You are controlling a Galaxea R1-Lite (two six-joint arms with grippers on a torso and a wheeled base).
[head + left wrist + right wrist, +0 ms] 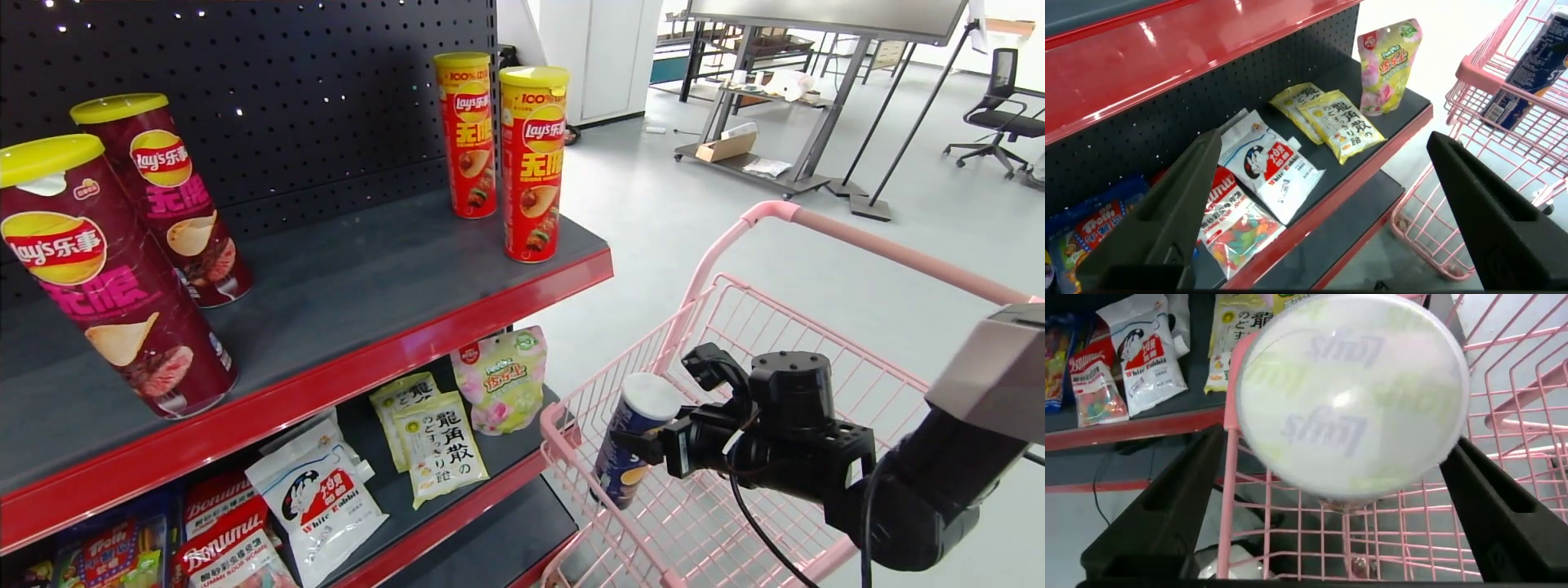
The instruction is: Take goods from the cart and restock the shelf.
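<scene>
Right pincer (645, 445) open around blue chip can (620, 472) inside cart (816, 224). Can judged light, rigid, slick-walled, crushable; mid-body hold advisable. Left pincer (1324, 139) apart, empty.

Black right end effector (645, 447), black arm (922, 494), grey housing (992, 371).

A dark blue chip can (633, 437) with a white lid leans tilted inside the pink wire cart (816, 237), at the corner nearest the shelf (343, 278), between the open fingers of the right gripper (643, 447). Two maroon cans (114, 278) and two red cans (535, 163), yellow-lidded, stand upright on the shelf's top board.
</scene>
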